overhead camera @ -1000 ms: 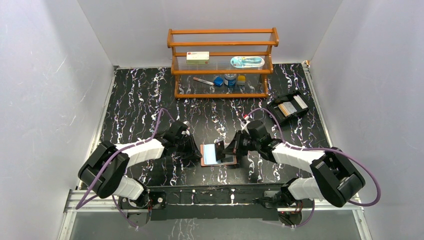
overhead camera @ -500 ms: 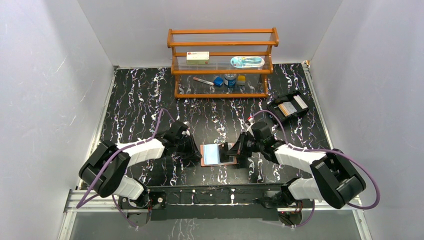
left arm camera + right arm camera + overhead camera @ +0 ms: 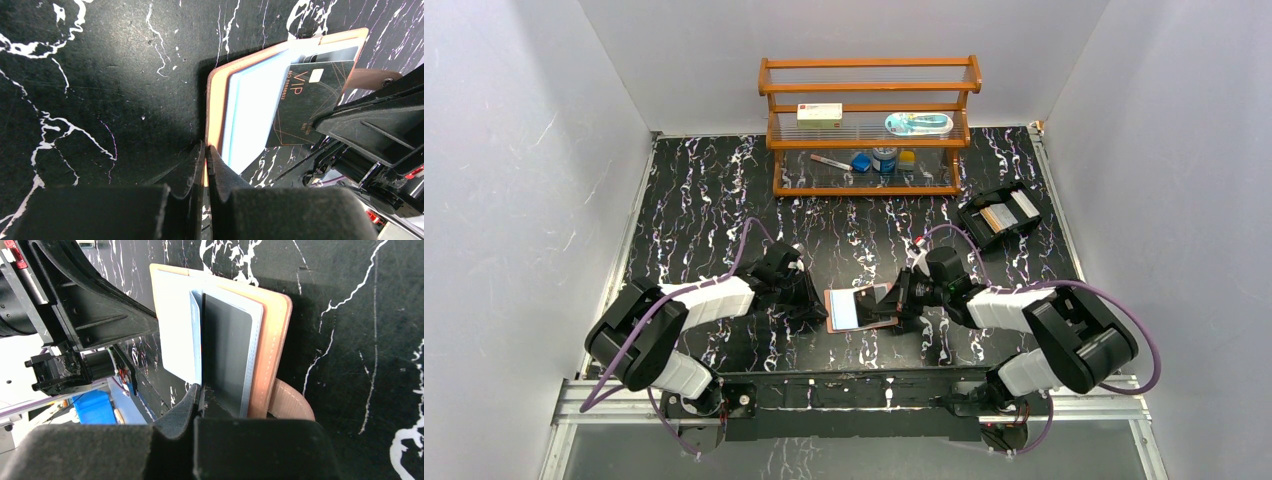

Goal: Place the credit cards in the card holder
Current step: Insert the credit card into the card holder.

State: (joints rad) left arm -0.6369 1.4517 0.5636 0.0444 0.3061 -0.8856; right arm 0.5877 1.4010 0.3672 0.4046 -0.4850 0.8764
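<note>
Card holder (edge) in L hand

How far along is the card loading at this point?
Done: the wallet lies open, its edge pinched by the left gripper. In hand: the right gripper holds a dark card over the sleeves; whether it is inside one is unclear. Left: seat that card, then fetch the cards lying in the tray.

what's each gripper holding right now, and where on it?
Left gripper: card holder, pinched at its cover edge. Right gripper: black card, pinched at its end.
</note>
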